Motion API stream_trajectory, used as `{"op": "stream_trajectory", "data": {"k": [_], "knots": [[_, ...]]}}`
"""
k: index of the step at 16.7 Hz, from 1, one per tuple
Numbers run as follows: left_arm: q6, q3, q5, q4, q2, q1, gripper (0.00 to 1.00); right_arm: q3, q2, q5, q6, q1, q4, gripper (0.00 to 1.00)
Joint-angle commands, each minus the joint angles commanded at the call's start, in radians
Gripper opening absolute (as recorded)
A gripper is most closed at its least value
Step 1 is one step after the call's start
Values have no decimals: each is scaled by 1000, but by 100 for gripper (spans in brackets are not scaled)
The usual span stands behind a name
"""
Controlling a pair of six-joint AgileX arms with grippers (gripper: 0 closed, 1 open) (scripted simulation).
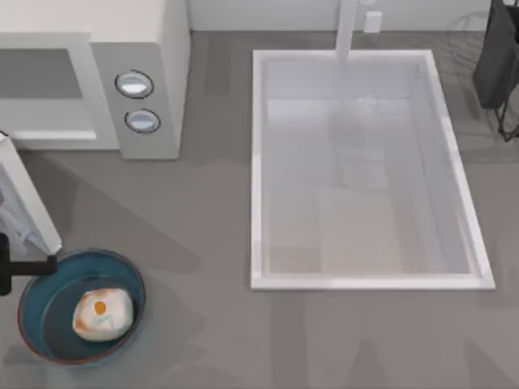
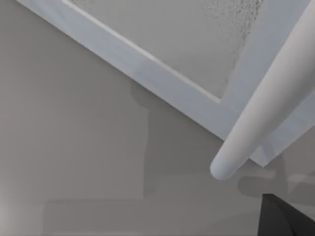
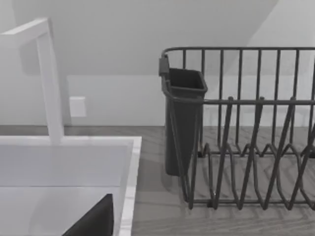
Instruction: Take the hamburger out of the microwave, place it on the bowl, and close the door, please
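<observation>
The hamburger (image 1: 102, 314) lies inside the blue bowl (image 1: 130, 275) at the table's front left. At the back left stands the white microwave (image 1: 150, 49), its cavity facing forward. Its door (image 1: 28, 198) is swung open along the left edge. My left gripper (image 1: 32, 265) is a dark shape at the door's near end, just over the bowl's far rim. In the left wrist view the door (image 2: 162, 54) and its white rod handle (image 2: 261, 113) are close up. In the right wrist view a dark part of my right gripper (image 3: 93, 221) shows in front of the sink.
A large white sink (image 1: 258, 170) with a faucet (image 1: 349, 28) takes up the middle and right. A dark wire dish rack (image 3: 246, 147) with a cutlery holder (image 3: 182, 118) stands at the back right. Bare grey table lies between the bowl and the sink.
</observation>
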Motion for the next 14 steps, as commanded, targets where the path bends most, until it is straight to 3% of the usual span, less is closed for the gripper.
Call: {"op": "stream_trajectory", "data": {"k": [10,14], "knots": [[-11,256,-13,179,450,-24,0,0,0,0,0,0,0,100],[-13,298,-16,210,508,-28,0,0,0,0,0,0,0,100]]}}
